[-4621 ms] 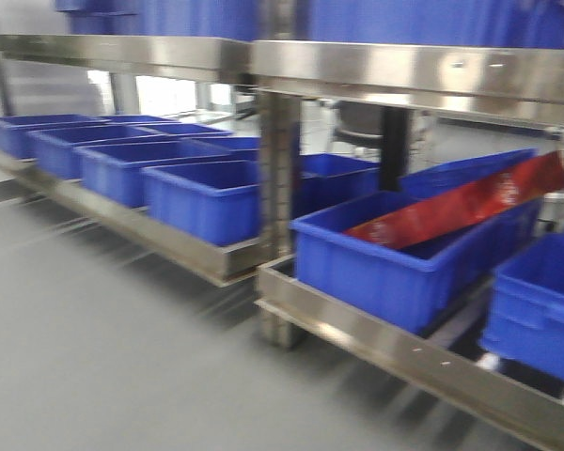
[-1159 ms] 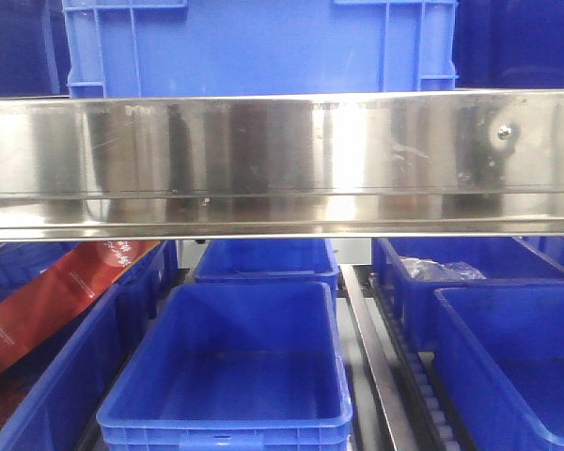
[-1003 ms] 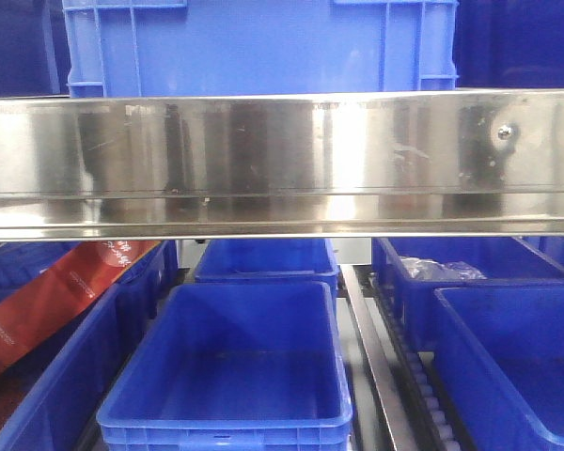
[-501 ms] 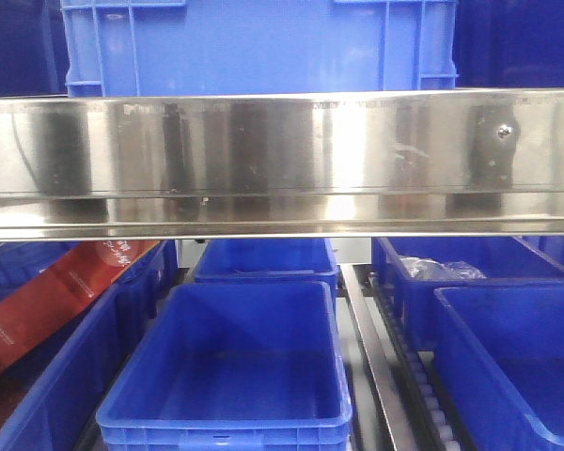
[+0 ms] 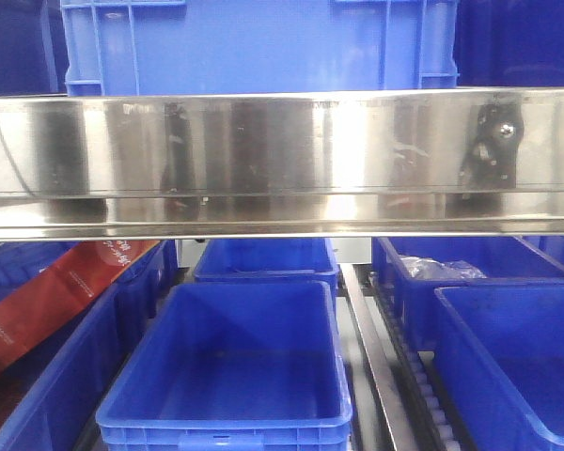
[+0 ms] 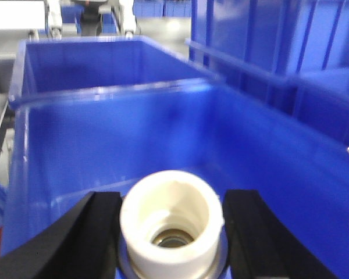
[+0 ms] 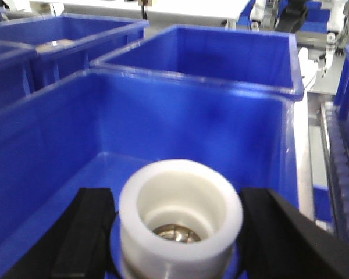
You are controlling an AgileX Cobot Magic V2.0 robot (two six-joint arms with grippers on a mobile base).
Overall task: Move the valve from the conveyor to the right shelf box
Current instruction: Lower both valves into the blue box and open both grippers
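Note:
In the left wrist view a valve point(image 6: 172, 232), a white cylindrical socket with silvery metal deep inside, sits between the black fingers point(image 6: 90, 232) of my left gripper point(image 6: 173, 200), which is shut on it above the inside of a blue shelf box point(image 6: 104, 133). The right wrist view shows a like white valve point(image 7: 180, 232) held the same way in my right gripper point(image 7: 179, 199), hanging over the same blue box point(image 7: 52, 133). Neither gripper appears in the front view. The conveyor is out of view.
A broad steel shelf beam point(image 5: 263, 160) crosses the front view, with a large blue crate point(image 5: 263, 42) above it. Below stand several blue boxes point(image 5: 226, 413), one at the left holding a red packet point(image 5: 47, 301). A roller rail point(image 5: 423, 395) runs between boxes.
The camera view has held still for the last second. A dark reflection has appeared on the right end of the steel beam and the streaks on its left have shifted.

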